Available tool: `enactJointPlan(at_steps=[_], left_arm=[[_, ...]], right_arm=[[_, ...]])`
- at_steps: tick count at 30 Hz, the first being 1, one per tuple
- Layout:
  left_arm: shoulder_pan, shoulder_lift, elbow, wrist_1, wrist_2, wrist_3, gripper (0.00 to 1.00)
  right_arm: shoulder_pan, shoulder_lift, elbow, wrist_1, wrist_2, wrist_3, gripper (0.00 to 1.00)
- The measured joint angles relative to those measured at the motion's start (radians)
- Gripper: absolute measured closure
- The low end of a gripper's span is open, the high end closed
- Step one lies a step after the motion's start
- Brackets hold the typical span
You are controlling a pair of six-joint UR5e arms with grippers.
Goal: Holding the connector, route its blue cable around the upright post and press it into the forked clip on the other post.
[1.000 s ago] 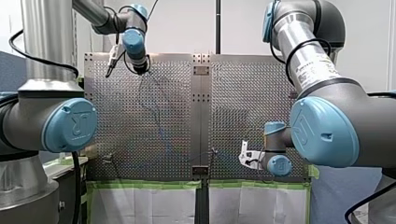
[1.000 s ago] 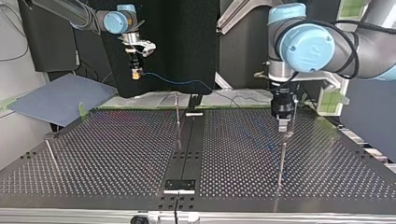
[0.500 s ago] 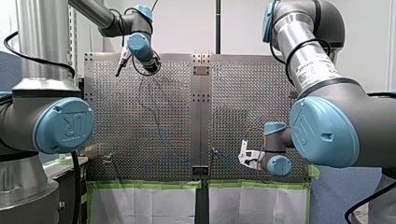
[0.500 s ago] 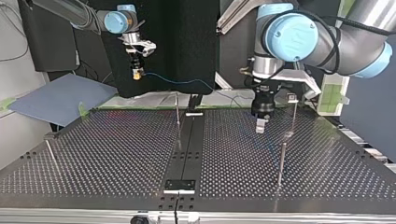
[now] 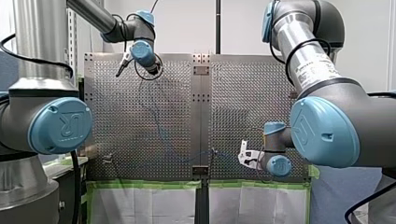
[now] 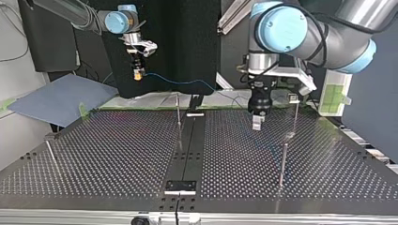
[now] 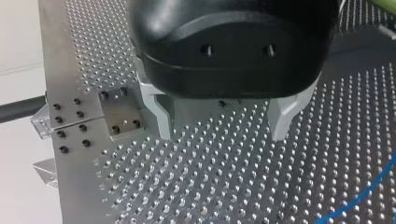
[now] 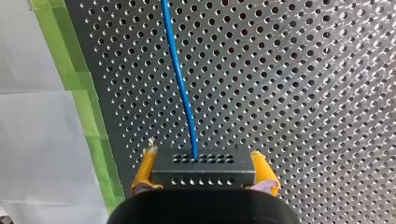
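My right gripper (image 8: 204, 181) is shut on a dark perforated connector (image 8: 203, 163), its yellow pads on either side. The blue cable (image 8: 180, 79) leaves the connector and runs ahead over the perforated plate. In the top view my right gripper (image 6: 137, 71) hangs high at the left, and the cable (image 6: 183, 82) sags toward the middle. My left gripper (image 6: 257, 124) hovers low over the table, right of centre, open and empty (image 7: 222, 133). A thin upright post (image 6: 178, 110) stands near the centre seam. A post with a small clip head (image 6: 294, 99) stands to the right.
A plain post (image 6: 283, 161) stands nearer the camera at the top view's right. A short leaning post (image 6: 50, 154) is at its left. A blue-grey sheet (image 6: 56, 98) lies beyond the table's left corner. Green tape (image 8: 88, 116) edges the plate.
My left arm has swung toward the top view's left, carrying its open gripper away from the clip post toward the centre. My right gripper and the connector have stayed still.
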Motion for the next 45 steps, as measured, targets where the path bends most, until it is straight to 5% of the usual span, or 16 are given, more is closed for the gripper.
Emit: enactJointPlan(at_steps=[12, 25, 36, 45], left_arm=[[-0.026, -0.070, 0.000, 0.094, -0.037, 0.094, 0.00], [-0.029, -0.103, -0.001, 0.208, -0.133, 0.202, 0.00], [-0.028, -0.128, -0.009, 0.306, -0.133, 0.223, 0.00], [-0.027, -0.177, -0.010, 0.387, -0.191, 0.241, 0.00]], right_arm=[[0.002, 0.000, 0.000, -0.006, -0.002, 0.001, 1.00], [0.003, 0.000, 0.000, -0.009, -0.002, 0.001, 1.00], [0.003, 0.000, 0.000, -0.009, -0.002, 0.000, 1.00], [0.003, 0.001, 0.000, -0.009, -0.003, -0.002, 1.00]])
